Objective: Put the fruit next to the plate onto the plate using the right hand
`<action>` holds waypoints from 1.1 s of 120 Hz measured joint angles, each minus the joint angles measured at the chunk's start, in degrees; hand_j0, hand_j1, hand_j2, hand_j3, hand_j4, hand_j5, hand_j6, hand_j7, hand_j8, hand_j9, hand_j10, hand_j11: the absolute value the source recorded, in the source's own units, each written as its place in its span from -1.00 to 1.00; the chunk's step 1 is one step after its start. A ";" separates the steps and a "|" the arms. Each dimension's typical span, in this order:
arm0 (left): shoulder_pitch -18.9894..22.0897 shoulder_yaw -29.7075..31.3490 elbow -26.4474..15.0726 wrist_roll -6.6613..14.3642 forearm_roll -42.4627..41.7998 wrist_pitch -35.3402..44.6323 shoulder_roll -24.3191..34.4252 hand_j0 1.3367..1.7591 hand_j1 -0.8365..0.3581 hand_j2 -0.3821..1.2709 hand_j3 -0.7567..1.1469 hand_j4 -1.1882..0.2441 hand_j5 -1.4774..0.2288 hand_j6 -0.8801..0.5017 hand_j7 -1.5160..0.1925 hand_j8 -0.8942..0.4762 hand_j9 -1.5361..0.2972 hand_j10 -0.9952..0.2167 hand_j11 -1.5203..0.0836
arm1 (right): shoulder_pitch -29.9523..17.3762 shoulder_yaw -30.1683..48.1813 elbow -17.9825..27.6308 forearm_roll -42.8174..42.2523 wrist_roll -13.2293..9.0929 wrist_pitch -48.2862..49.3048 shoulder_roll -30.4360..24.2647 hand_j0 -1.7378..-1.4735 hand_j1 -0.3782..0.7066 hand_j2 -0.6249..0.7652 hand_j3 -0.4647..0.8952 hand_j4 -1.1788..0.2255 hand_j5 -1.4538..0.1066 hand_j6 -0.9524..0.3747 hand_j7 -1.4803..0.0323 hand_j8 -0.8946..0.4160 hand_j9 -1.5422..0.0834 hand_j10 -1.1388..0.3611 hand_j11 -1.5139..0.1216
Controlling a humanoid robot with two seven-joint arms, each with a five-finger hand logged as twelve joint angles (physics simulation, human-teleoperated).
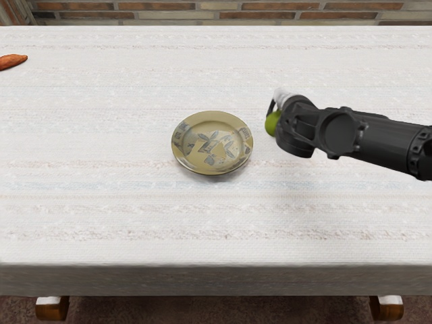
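Observation:
A round olive plate with a grey pattern lies at the middle of the table. Just right of its rim sits a small green fruit, mostly covered by my right hand. The black right arm comes in from the right edge, and the hand is seen from its back. A thin dark finger curls round the fruit's left side, and a white fingertip shows above it. The hand looks shut on the fruit, which stays at table level beside the plate. The left arm does not show.
An orange-brown vegetable lies at the far left edge of the white table. A brick wall runs behind the table's far edge.

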 joint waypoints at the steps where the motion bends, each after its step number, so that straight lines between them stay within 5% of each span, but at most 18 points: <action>1: 0.00 0.00 0.00 0.00 0.00 0.00 0.00 0.52 0.98 -0.54 -0.21 0.66 0.73 0.27 0.77 0.30 0.68 0.64 0.90 | 0.09 0.09 0.10 0.00 0.00 0.00 0.00 -0.29 -0.07 0.00 -0.32 -0.17 -0.42 -0.18 -0.31 -0.25 -0.34 -0.39 -0.35; 27: 0.00 -0.01 0.00 0.00 0.01 -0.02 0.00 0.52 0.98 -0.54 -0.21 0.66 0.73 0.27 0.77 0.30 0.68 0.64 0.90 | 3.13 3.69 1.64 0.38 0.04 0.45 0.23 -0.32 0.02 0.24 -0.32 -0.16 -0.46 -0.17 -0.33 -0.21 -0.37 -0.36 -0.37; 81: 0.00 -0.01 0.00 0.00 0.01 0.01 0.00 0.52 0.98 -0.54 -0.21 0.66 0.73 0.27 0.77 0.30 0.68 0.64 0.90 | 11.64 7.96 2.39 4.45 0.08 1.54 2.58 -0.34 0.13 0.35 -0.32 -0.08 -0.50 -0.11 -0.33 -0.14 -0.40 -0.30 -0.38; 132: 0.00 -0.01 0.00 0.00 0.01 0.01 0.00 0.52 0.98 -0.54 -0.21 0.66 0.73 0.27 0.77 0.30 0.68 0.64 0.90 | 8.40 12.43 3.09 5.46 0.08 1.95 2.63 -0.33 0.11 0.34 -0.32 -0.09 -0.51 -0.11 -0.35 -0.14 -0.41 -0.30 -0.40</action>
